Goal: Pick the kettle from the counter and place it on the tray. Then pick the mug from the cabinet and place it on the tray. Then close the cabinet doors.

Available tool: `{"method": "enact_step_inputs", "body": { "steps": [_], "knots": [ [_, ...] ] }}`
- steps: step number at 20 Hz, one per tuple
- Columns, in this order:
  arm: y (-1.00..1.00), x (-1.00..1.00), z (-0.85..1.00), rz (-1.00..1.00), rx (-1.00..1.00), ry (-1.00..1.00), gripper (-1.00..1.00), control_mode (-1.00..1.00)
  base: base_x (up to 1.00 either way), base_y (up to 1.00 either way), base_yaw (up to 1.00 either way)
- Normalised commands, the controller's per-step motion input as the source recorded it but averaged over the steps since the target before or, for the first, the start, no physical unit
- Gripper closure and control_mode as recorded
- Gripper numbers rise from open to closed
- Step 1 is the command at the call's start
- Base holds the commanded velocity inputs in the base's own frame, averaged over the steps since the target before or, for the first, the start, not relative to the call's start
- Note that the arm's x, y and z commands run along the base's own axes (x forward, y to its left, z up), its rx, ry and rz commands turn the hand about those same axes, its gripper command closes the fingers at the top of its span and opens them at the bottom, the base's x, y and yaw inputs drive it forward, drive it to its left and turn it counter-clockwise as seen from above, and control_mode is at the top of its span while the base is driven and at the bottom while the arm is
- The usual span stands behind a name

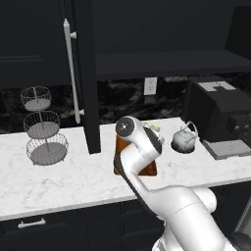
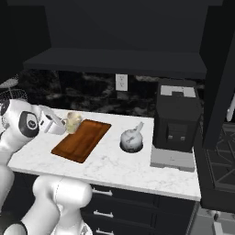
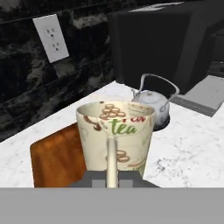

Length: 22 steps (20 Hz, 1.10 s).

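1. While the white arm reaches over the near-left part of the counter (image 2: 114, 167), the gripper (image 2: 58, 125) is clenched on the mug (image 2: 72, 122), which it holds by the handle side.
2. Seen from the hand view, the mug (image 3: 115, 136) is upright and close to the camera, its handle facing the hand and the word "tea" printed in green on the outside wall.
3. From the right base view, the mug sits at the far-left end of the tray (image 2: 82, 139), at or just above its rim; whether it touches the wood I cannot tell.
4. Reddish-brown and flat, the tray (image 3: 57, 158) lies on the marble with its long side running away from the robot.
5. Off the tray, the kettle (image 2: 131, 140) stands on the counter between the board and a black coffee machine (image 2: 176, 117), its wire handle arched upward.
6. In the left base view the kettle (image 1: 184, 139) is just right of the arm's elbow, near the machine's grey drip base.
7. Above, the cabinet (image 1: 166, 63) shows a dark bare shelf, and one of the cabinet doors (image 1: 83, 73) stands swung out, its long silver bar handle facing left.
8. A three-tier wire basket (image 1: 43, 126) stands at the left of the counter, well apart from the tray.
9. A white wall outlet (image 3: 51, 37) is set in the dark backsplash behind the tray.
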Motion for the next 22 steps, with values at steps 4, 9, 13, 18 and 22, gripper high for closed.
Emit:
{"method": "enact_step_inputs", "body": {
  "steps": [4,9,13,18,22],
  "knots": [
    [0.19,0.69,-0.47,-0.19,0.0,0.0,1.0,-1.0,0.0,0.0,0.0],
    [0.06,0.63,-0.42,-0.16,0.0,0.0,1.0,-1.0,0.0,0.0,0.0],
    [0.02,0.57,-0.3,-0.2,0.0,0.0,1.0,-1.0,0.0,0.0,0.0],
    [0.07,0.55,-0.1,-0.21,-0.07,0.0,1.0,-1.0,0.0,0.0,0.0],
    [0.1,0.57,-0.14,-0.19,-0.14,0.0,1.0,-1.0,0.0,0.0,0.0]
  ]
}}
